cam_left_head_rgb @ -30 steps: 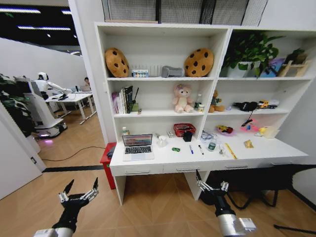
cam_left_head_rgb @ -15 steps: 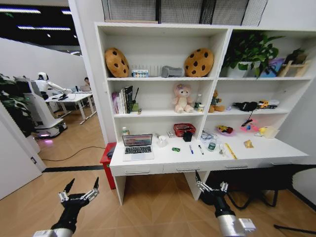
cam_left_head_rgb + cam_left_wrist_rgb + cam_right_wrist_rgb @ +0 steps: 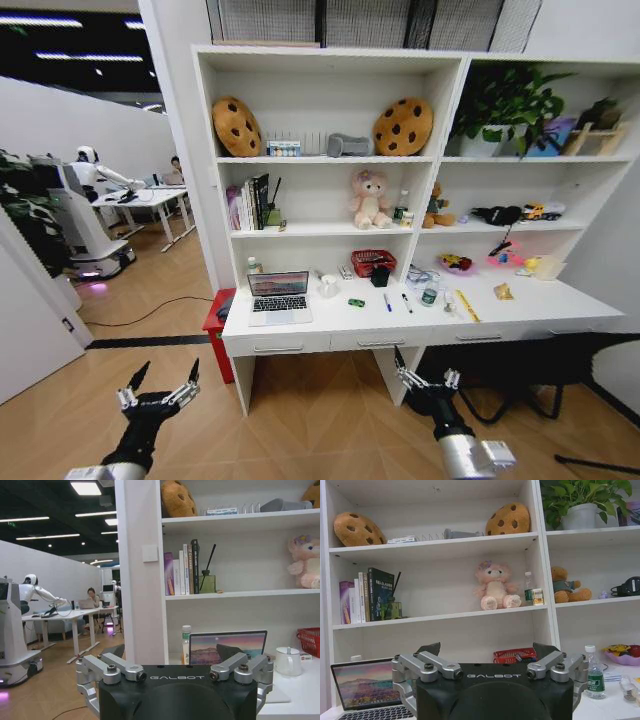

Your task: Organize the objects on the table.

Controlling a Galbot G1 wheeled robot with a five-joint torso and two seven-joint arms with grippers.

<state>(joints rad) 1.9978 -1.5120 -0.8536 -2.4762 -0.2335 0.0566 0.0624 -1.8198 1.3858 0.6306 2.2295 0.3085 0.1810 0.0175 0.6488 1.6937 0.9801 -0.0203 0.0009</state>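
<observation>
From the head view, we see the table (image 3: 560, 318) ahead of and below both grippers, well apart from them. On it lie the laptop (image 3: 279, 297) at its left end, then the toy car (image 3: 356, 302), the blue pen (image 3: 387, 302), the black pen (image 3: 406, 303) and the foil packet (image 3: 503, 291) farther right. Both pens run roughly front to back. Our left gripper (image 3: 158, 396) is held high over the floor, fingers spread wide and holding nothing; it sits nearer the laptop. Our right gripper (image 3: 425, 379) is also spread and empty, in front of the table and higher than its top and nearer the pens.

In the left wrist view, the laptop (image 3: 227, 647) stands ahead past the open fingers.

In the right wrist view, the laptop (image 3: 367, 687) lies off to one side.

Against the earlier frames, hardly anything differs; the right gripper sits a touch lower.
</observation>
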